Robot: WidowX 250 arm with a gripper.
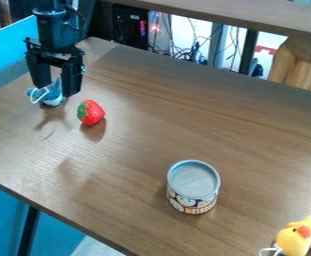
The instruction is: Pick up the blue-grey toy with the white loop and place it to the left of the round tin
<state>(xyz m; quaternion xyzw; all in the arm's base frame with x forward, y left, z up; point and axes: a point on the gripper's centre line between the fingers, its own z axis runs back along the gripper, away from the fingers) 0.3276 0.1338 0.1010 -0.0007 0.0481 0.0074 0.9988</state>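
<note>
And here's the black two-finger claw (pixel 56 90), hanging down over the far left part of the brown wood-grain table (pixel 137 145), its black arm (pixel 53 25) upright above it. The fingers stand wide, a broad gap between them, tips pointing at the tabletop. Right there at the tips, low down, sits a small blue-grey toy with a thin white cord loop (pixel 52 97). That's the relation to watch: the toy lies almost straight below the claw, partly in the gap and reaching out past the finger on the view's left. Whether either finger touches it, I can't tell, and its long axis is hard to read from here.

Next along, just beside the claw toward the view's right and a little nearer the camera, a red strawberry with a green leafy cap (pixel 93 113) lies on its side, cap end toward the claw, red tip facing away. Well apart from the claw, on a slant toward the camera and the view's right, a round can with a grey top and a printed label (pixel 193 189) stands upright. And farthest from the claw in that same direction, a yellow plush duck with an orange beak and a white cord (pixel 295 240) rests at the view's corner.
</note>
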